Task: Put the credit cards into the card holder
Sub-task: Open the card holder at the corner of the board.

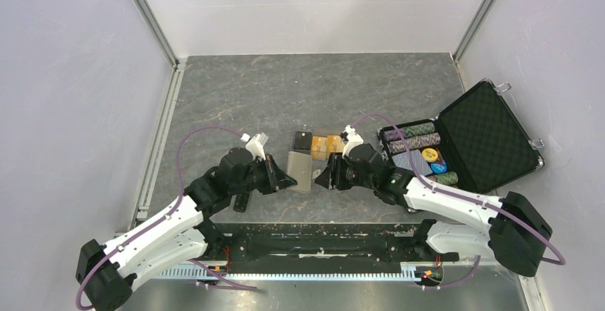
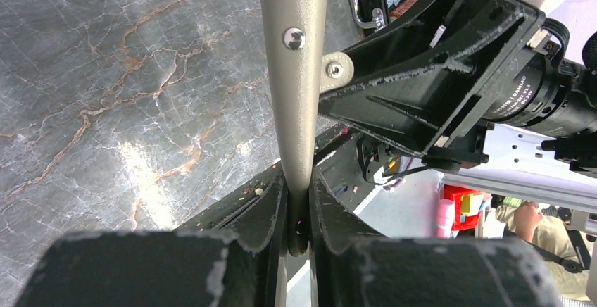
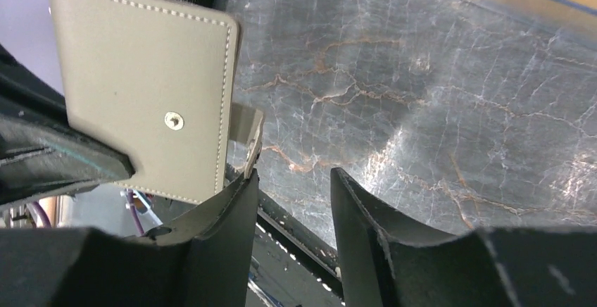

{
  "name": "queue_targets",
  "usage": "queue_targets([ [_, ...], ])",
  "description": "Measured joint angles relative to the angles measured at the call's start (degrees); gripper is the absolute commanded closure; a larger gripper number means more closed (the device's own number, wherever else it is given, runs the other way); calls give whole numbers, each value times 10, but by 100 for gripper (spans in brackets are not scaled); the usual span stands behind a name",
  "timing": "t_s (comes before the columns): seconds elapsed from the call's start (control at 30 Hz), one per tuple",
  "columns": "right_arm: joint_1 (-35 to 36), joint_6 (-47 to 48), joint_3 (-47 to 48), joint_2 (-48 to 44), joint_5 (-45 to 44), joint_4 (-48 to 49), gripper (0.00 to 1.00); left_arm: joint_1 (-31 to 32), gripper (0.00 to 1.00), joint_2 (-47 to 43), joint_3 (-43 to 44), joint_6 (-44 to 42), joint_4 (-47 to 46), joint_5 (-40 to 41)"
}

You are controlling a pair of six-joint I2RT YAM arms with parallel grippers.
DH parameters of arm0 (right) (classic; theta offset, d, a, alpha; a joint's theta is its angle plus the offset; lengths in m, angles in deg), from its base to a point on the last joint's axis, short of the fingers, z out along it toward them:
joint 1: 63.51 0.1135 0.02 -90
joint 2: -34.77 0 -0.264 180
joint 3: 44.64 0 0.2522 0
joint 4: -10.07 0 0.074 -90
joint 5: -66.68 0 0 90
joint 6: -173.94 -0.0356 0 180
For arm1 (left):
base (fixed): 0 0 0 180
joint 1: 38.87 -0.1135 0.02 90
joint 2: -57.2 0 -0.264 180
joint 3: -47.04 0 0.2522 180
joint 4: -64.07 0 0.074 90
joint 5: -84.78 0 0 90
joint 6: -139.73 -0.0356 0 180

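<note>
The grey-tan card holder (image 1: 300, 170) is folded shut and lifted off the table. My left gripper (image 1: 286, 180) is shut on its left edge. In the left wrist view the card holder (image 2: 296, 96) shows edge-on, pinched in my left gripper (image 2: 299, 205). My right gripper (image 1: 325, 177) is open just right of it. In the right wrist view the card holder (image 3: 144, 96) shows its snap, and its small tab (image 3: 246, 132) touches the tip of the left finger of my right gripper (image 3: 292, 180), outside the gap. A black card (image 1: 303, 140) and two orange-gold cards (image 1: 319, 144) (image 1: 334, 143) lie behind it.
An open black chip case (image 1: 485, 134) stands at the right with rows of poker chips (image 1: 417, 136) in its left half. A long black bar (image 1: 314, 243) runs along the near table edge. White walls with metal rails enclose the table.
</note>
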State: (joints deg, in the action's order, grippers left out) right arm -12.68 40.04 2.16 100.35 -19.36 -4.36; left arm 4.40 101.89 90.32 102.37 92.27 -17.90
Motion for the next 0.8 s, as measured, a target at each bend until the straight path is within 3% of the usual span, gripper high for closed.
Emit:
queue_targets([
  [0.37,-1,-8,18,14,-21,28,52,0,98,-9,-5,0,0,0],
  [0.63,-1,-18,16,8,6,67,27,0,98,-9,-9,0,0,0],
  [0.7,-1,-19,12,-2,6,74,28,0,98,-9,-11,0,0,0],
  [0.8,-1,-20,11,-3,2,73,46,0,98,-9,-13,1,0,0],
])
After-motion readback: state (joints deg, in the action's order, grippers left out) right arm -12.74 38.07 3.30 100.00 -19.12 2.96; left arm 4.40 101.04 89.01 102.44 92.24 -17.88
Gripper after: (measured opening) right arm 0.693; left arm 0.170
